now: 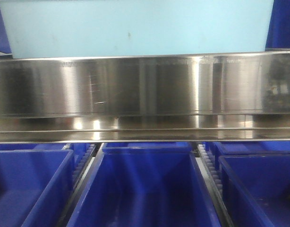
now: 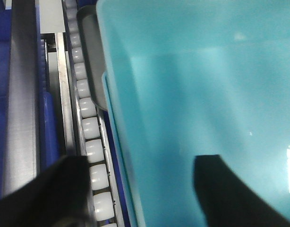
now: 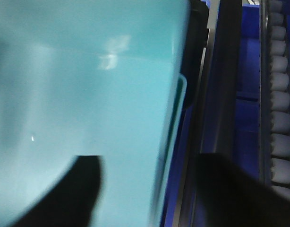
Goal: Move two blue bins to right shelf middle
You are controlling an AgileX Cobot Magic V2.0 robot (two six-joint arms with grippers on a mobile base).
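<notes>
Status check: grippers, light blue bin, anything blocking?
Both open: left gripper straddles light blue bin wall, right gripper the opposite wall. Steel rail just below bin, dark blue bins underneath.

A: What was the pale bin made of?
B: Smooth plastic, faintly glossy, with soft highlights on its inner walls. The rail was brushed metal, shiny and finely scratched.
A: And the dark blue bins?
B: Glossy plastic too. The white rollers looked like smooth, slightly shiny plastic.
</notes>
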